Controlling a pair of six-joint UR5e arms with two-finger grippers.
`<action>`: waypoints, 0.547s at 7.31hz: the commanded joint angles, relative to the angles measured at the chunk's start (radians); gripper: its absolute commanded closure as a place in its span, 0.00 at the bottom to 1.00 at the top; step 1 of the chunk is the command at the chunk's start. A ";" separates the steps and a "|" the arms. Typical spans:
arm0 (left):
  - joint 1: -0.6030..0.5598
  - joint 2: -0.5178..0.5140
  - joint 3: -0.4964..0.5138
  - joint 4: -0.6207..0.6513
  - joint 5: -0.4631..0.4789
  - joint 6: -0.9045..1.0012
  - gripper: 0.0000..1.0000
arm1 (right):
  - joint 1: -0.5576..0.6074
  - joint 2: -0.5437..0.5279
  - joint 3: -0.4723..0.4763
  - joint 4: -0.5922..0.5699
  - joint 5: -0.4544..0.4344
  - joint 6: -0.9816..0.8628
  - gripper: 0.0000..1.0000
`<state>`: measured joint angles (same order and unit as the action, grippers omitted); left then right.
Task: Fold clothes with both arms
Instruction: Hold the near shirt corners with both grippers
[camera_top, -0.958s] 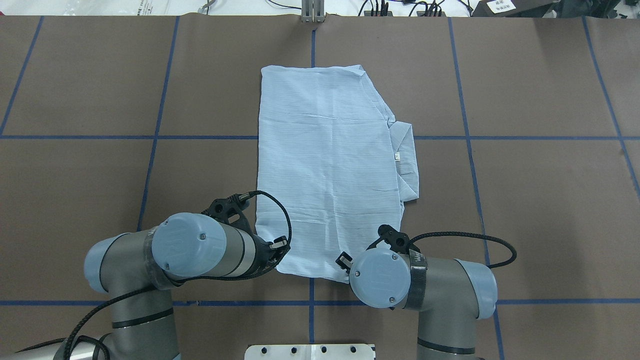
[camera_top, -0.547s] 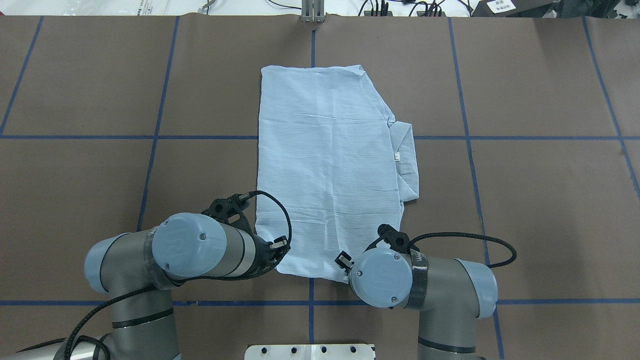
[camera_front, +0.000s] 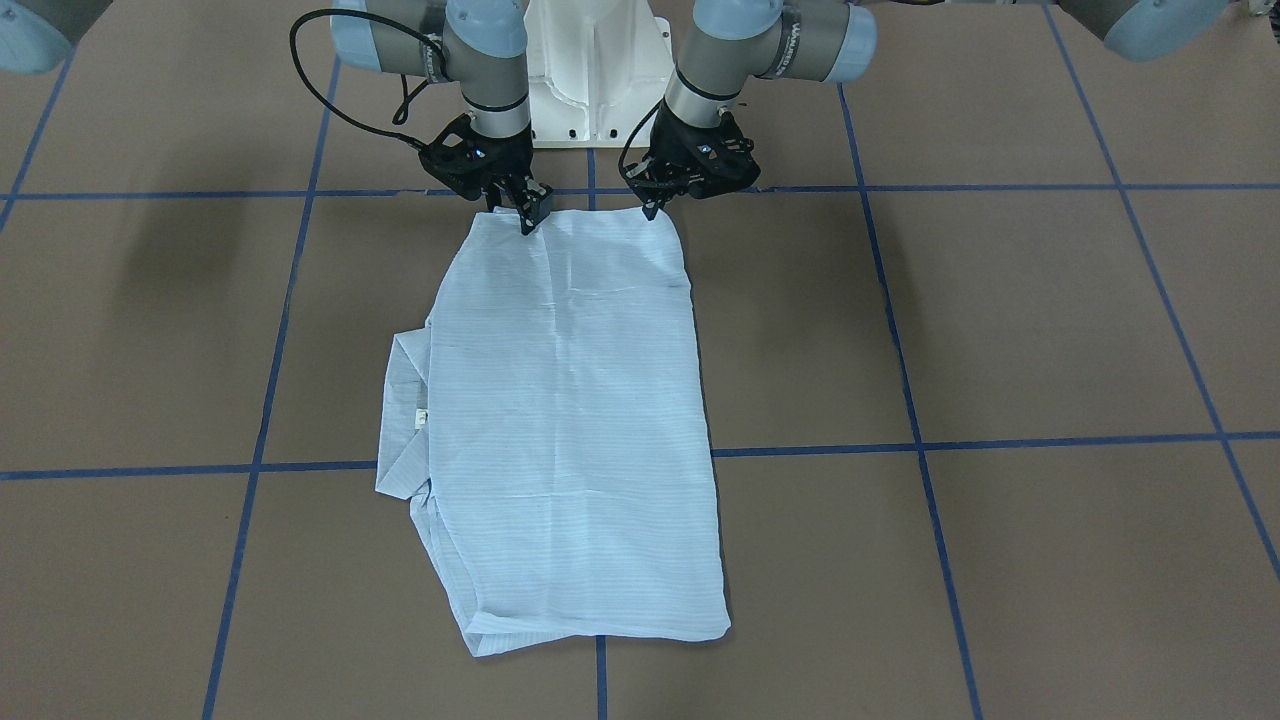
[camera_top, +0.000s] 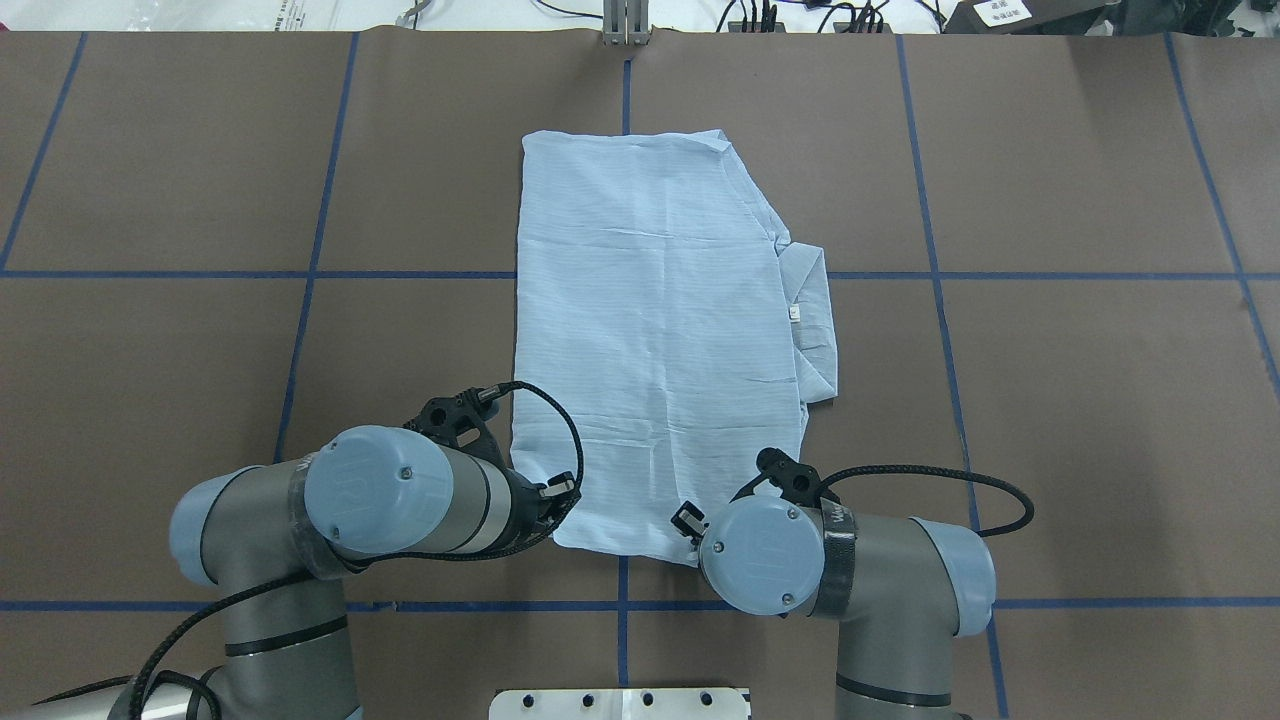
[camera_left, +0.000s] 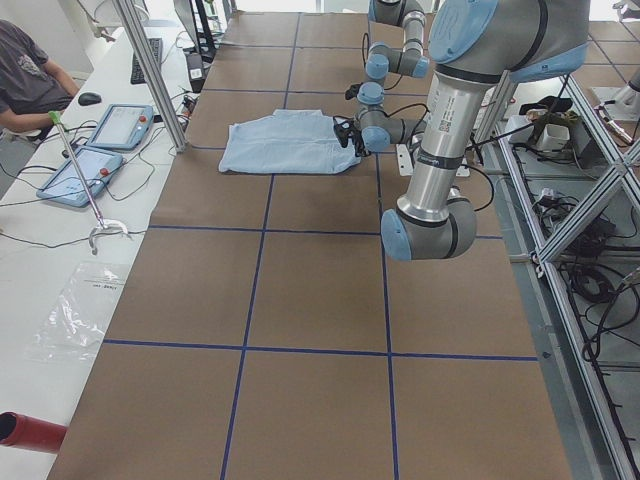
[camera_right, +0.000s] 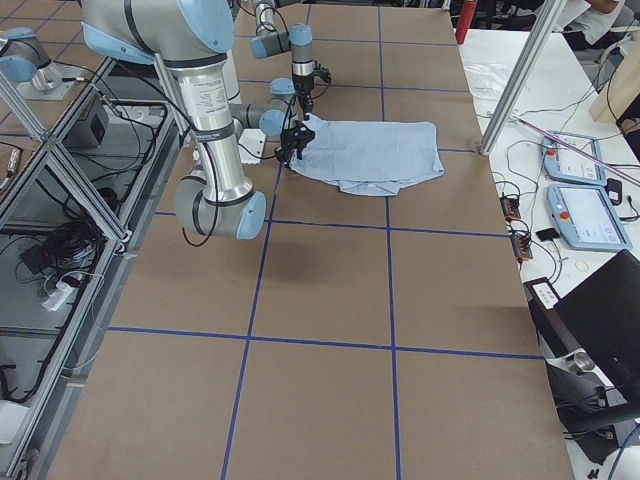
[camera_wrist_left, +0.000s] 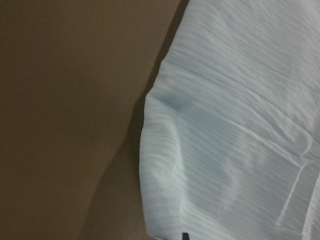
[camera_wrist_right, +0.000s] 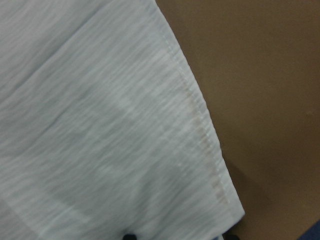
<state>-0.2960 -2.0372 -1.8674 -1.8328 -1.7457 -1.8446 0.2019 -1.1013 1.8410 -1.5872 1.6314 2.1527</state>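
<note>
Nothing has moved: right tool (camera_front: 524, 212), fingers apart, and left tool (camera_front: 655, 205), fingers shut, wait at hem corners of the shirt (camera_top: 650, 320); grasp pending.

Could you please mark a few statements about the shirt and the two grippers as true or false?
1. The shirt lies spread on the table, folded into a long rectangle. True.
2. The collar sticks out on the robot's left side. False: it sticks out on the robot's right side.
3. The left gripper and the right gripper are both at the shirt's edge nearest the white base. True.
4. The shirt hangs in the air between the two arms. False: it lies on the table.
</note>
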 joint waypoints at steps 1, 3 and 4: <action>0.000 0.000 0.007 -0.002 0.000 0.002 1.00 | 0.008 0.000 0.004 0.000 -0.004 0.001 0.91; 0.000 -0.001 0.016 -0.005 0.000 0.004 1.00 | 0.017 0.003 0.007 0.000 -0.004 0.000 0.92; 0.000 0.000 0.022 -0.006 0.000 0.004 1.00 | 0.019 0.001 0.007 0.000 -0.004 0.000 0.92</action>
<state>-0.2960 -2.0376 -1.8528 -1.8370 -1.7457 -1.8410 0.2179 -1.0994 1.8473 -1.5877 1.6276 2.1523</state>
